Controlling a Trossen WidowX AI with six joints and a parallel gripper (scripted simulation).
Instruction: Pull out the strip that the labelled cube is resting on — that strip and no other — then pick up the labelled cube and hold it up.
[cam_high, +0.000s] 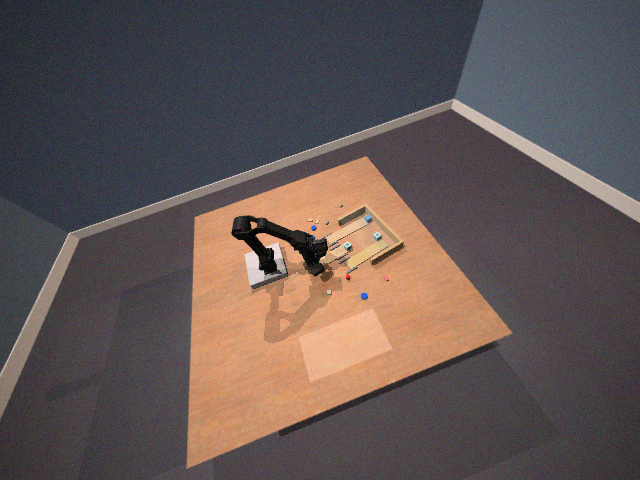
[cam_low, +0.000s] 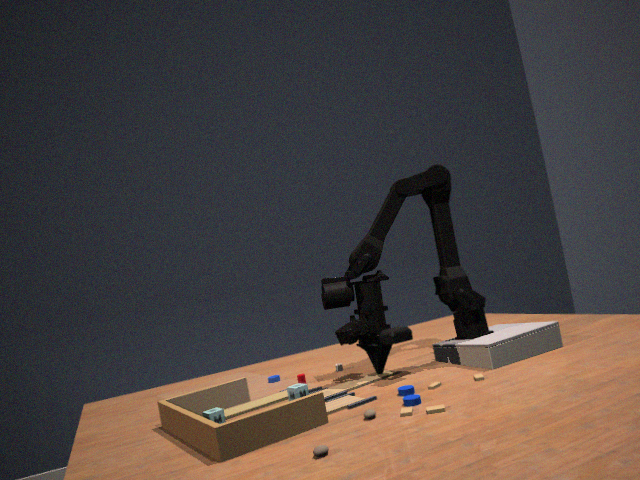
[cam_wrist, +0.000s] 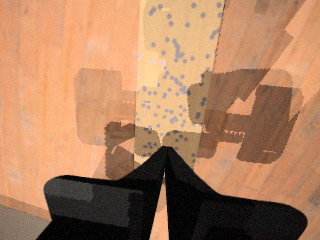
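Observation:
My gripper (cam_low: 380, 373) (cam_wrist: 166, 151) is shut, its tips meeting on the near end of the dotted strip (cam_high: 333, 255) (cam_low: 356, 383) (cam_wrist: 172, 60). The tips look pressed on the strip's top; I see nothing between them. The strip sticks out past its rails towards the arm's base. A pale teal cube (cam_high: 347, 245) (cam_low: 297, 391) with dark marks is at its far part. A second teal cube (cam_high: 377, 236) (cam_low: 213, 414) with similar marks stands deeper inside the walled frame. A blue cube (cam_high: 368, 219) is at the far end of a pale strip (cam_high: 348, 231). A yellow strip (cam_high: 367, 255) lies on the other side.
A low wooden wall (cam_high: 387, 253) (cam_low: 268, 427) surrounds the far ends of the strips. Dark rails (cam_low: 361, 401) flank them. Blue discs (cam_high: 363, 296) (cam_low: 412, 400), a red piece (cam_high: 347, 277) (cam_low: 301, 378), stones (cam_low: 321, 451) and wooden blocks (cam_low: 435, 409) lie around. A pale rectangle (cam_high: 343, 345) is nearby.

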